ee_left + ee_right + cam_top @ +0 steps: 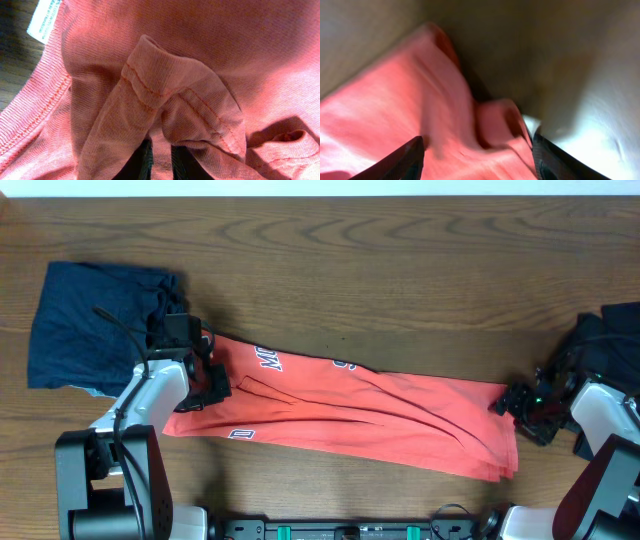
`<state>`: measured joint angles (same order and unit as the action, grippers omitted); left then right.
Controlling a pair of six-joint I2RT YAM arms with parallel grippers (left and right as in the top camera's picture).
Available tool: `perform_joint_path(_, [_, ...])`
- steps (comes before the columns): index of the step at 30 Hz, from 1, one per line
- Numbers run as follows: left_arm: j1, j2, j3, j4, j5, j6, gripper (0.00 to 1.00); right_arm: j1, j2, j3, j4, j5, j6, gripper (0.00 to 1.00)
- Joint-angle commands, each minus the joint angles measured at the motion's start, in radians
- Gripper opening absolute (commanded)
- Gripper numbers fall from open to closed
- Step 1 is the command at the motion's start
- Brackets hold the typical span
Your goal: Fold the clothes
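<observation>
— What lies on the brown wooden table [400, 260], seen from above?
— We see the shirt [380, 415], red, lying as a long band across the middle. We think it is already narrowed by folding. The left gripper [212, 380] sits on its left end, and the right gripper [512, 402] is just at the other end. A blue cloth [85, 325] lies far left and a dark cloth [615, 340] far right, both apart from our work.
— And the left wrist?
— There the jaws stand slightly open over the shirt [225, 50], not pinching it, with a stitched hem [150, 82] raised above them. A white label [44, 19] shows by the collar. We judge a grip here would anchor that end.
— The right wrist?
— It is blurred. The fingers [405, 157] stand wide, with the end of the shirt [395, 115] between them, not pinched. Probably we line up here to take this end, so both ends can be carried together.
</observation>
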<state>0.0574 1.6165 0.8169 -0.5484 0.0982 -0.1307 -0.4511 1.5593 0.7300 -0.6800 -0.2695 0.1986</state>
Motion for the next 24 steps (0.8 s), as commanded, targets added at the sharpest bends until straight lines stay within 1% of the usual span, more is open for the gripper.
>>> perform_joint_path(1, [0.011,0.032,-0.016,-0.015,-0.054,-0.003,0.17,-0.004,0.075,-0.067,0.073,-0.048,-0.08,0.65])
perform_joint_path(4, [0.011,0.032,-0.016,-0.015,-0.054,-0.003,0.17,-0.004,0.075,-0.056,0.155,-0.051,-0.079,0.63])
perform_joint_path(6, [0.011,0.032,-0.016,-0.015,-0.054,-0.006,0.27,-0.003,0.075,-0.05,0.233,-0.11,-0.081,0.59])
perform_joint_path(8, [0.011,0.032,-0.016,-0.014,-0.054,-0.006,0.34,0.0,0.075,-0.05,0.292,-0.154,-0.08,0.54])
perform_joint_path(10, [0.011,0.032,-0.016,-0.01,-0.054,-0.006,0.43,0.0,0.075,-0.05,0.325,-0.158,-0.081,0.55])
perform_joint_path(11, [0.012,0.032,-0.016,-0.005,-0.054,-0.006,0.45,-0.001,0.075,-0.047,0.34,-0.157,-0.083,0.59])
perform_joint_path(13, [0.012,0.032,-0.016,0.003,-0.054,-0.014,0.45,-0.005,0.075,-0.031,0.356,-0.159,-0.104,0.64])
perform_joint_path(15, [0.014,0.032,-0.016,0.008,-0.055,-0.018,0.43,-0.013,0.069,-0.002,0.337,-0.17,-0.111,0.67])
perform_joint_path(16, [0.019,0.032,-0.016,0.011,-0.055,-0.026,0.38,-0.021,0.065,0.021,0.298,-0.188,-0.11,0.68])
perform_joint_path(18, [0.029,0.032,-0.016,0.015,-0.054,-0.032,0.31,-0.031,0.065,0.051,0.225,-0.204,-0.111,0.66])
perform_joint_path(21, [0.039,0.032,-0.016,0.014,-0.048,-0.032,0.3,-0.046,0.065,0.072,0.142,-0.198,-0.111,0.66])
perform_joint_path(23, [0.038,0.027,-0.014,0.008,0.011,-0.022,0.3,-0.058,0.065,0.072,0.137,-0.202,-0.111,0.65])
perform_joint_path(24, [0.035,0.019,-0.013,0.007,0.06,0.007,0.3,-0.063,0.063,0.073,0.14,-0.212,-0.111,0.65])
